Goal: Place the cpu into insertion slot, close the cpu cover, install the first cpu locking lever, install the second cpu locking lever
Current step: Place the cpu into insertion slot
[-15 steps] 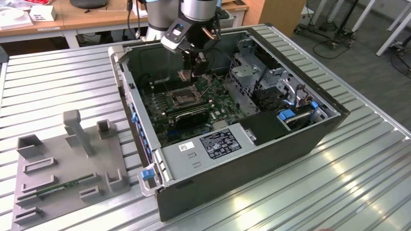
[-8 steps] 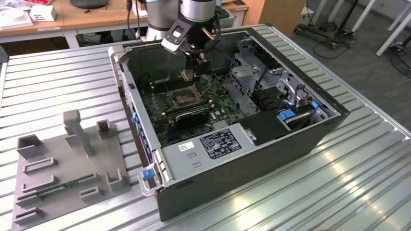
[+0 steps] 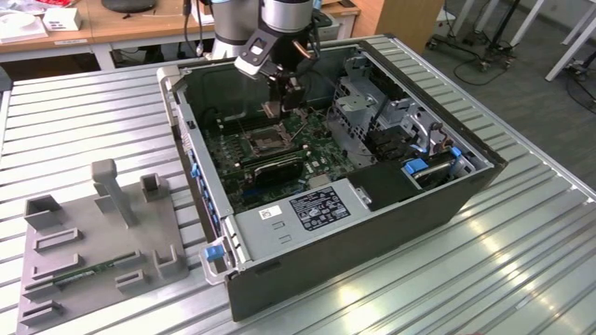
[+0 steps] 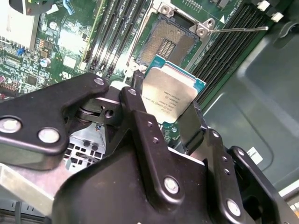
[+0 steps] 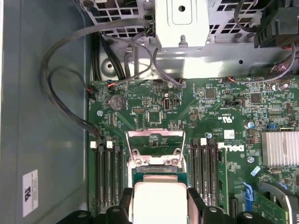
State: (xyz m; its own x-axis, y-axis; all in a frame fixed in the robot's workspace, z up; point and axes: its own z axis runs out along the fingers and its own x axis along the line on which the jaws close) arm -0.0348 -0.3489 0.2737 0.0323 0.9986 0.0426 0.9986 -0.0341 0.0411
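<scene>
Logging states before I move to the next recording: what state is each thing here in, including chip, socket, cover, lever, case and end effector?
chip: gripped, lifted, not seated
end effector: shut on the chip
socket: empty, contacts bare
cover: swung open, off the socket
lever: released, sticking out past the socket
computer case: open, insides exposed
</scene>
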